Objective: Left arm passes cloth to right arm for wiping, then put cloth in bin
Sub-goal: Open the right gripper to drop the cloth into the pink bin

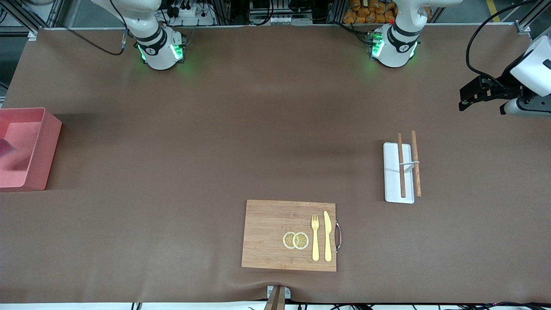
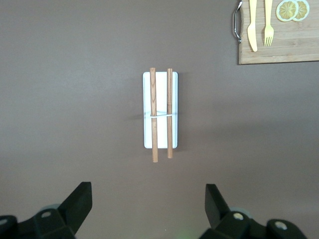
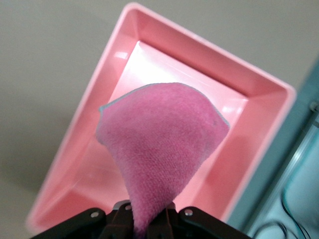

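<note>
From the front, the bin (image 1: 26,148) sits at the right arm's end of the surface (image 1: 215,142), cut off by the frame edge, and a blurred dark-pink patch of the cloth (image 1: 5,148) shows over its inside. The right gripper itself is out of this view. The left gripper (image 1: 467,100) hangs over the bare surface at the left arm's end, waiting. A white tray (image 1: 398,173) with two chopsticks (image 1: 408,163) lies near it, and nearer the front camera a wooden board (image 1: 275,234) carries a fork (image 1: 315,237), a knife (image 1: 327,236) and two lemon slices (image 1: 295,240). All of these lie well apart from the bin, so nothing stands in the way of the drop.

The left wrist view shows the left gripper's fingers (image 2: 75,204) spread wide and holding nothing, above the tray and chopsticks.

The right wrist view shows the right gripper (image 3: 144,221) clenched on a corner of the cloth, which hangs as a cone directly over the bin's pale inside. The step in hand looks like the release. To do it well, I would keep the cloth centred between the walls, lower it a little so no fold drapes on the rim, then part the fingers fully and lift straight up. The soft fabric may cling to a finger pad.
</note>
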